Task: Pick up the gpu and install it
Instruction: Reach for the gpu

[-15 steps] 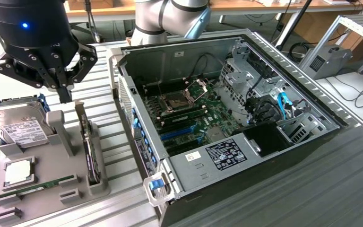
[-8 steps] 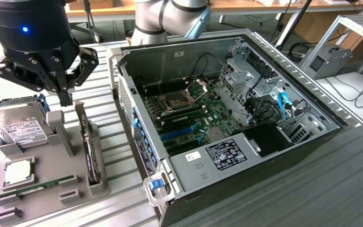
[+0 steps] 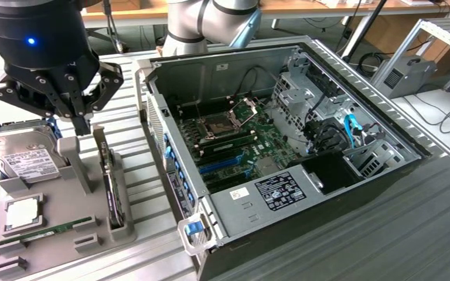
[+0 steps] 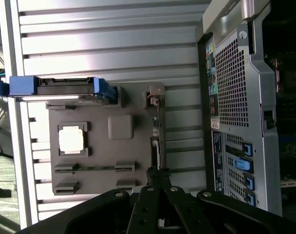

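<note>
We see the hand (image 3: 81, 124) hovering over the gray fixture (image 3: 61, 243), fingers pinched narrow, holding nothing. The gpu (image 3: 114, 190) stands on edge in the fixture's slot, just below the hand, on the side nearest the open computer case (image 3: 209, 61). A hard drive (image 3: 23, 157) sits in the fixture, toward the exterior view's left.

Your exterior view looks obliquely down over the computer case (image 3: 180, 76) and grey parts holder (image 3: 67, 205). Your wrist view faces straight down onto both.
</note>
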`<state>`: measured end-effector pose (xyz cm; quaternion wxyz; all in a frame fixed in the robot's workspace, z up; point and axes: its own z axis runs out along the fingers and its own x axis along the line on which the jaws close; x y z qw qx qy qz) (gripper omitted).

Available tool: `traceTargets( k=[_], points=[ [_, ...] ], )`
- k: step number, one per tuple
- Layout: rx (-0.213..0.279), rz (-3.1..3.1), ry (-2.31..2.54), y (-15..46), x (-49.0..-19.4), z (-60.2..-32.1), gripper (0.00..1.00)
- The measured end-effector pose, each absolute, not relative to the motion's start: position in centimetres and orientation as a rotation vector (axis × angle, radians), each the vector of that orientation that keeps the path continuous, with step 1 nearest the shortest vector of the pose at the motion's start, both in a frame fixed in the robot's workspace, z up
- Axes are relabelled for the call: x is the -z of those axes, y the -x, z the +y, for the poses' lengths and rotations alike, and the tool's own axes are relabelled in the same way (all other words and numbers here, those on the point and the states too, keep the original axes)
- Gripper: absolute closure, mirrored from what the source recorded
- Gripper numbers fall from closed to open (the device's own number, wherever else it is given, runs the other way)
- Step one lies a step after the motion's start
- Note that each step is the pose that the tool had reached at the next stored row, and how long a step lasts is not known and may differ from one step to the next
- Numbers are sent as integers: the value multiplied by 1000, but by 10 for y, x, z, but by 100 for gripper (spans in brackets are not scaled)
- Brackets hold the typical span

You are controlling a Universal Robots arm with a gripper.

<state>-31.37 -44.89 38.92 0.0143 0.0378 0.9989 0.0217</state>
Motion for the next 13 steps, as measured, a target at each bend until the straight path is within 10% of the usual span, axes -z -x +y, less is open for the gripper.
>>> traceTargets(
  k=[13],
  points=[
    [-68,3110,-118,314,-389,-453,89]
  ],
)
